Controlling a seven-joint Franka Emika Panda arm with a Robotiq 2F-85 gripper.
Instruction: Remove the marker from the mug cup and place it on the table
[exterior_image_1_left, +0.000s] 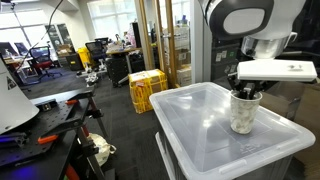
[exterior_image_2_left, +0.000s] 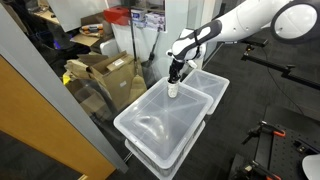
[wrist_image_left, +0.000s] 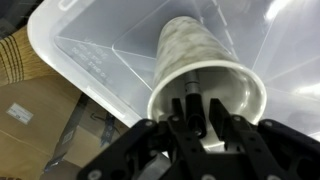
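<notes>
gripper (wrist_image_left: 197, 120): fingers inside mug cup (wrist_image_left: 190, 50) rim, flanking marker (wrist_image_left: 191, 105); grip can't be told
marker: in cup
mug cup: on table (exterior_image_1_left: 195, 130), near edge
around: cardboard boxes (exterior_image_2_left: 105, 75), yellow crate (exterior_image_1_left: 147, 88)

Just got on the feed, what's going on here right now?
The Panda arm's end effector reaches down into the mouth of the mug cup, which stands upright on the table, a translucent plastic bin top. In the wrist view its fingers sit on either side of the marker inside the cup. Whether they have closed on it cannot be told. The marker is not yet out.
</notes>
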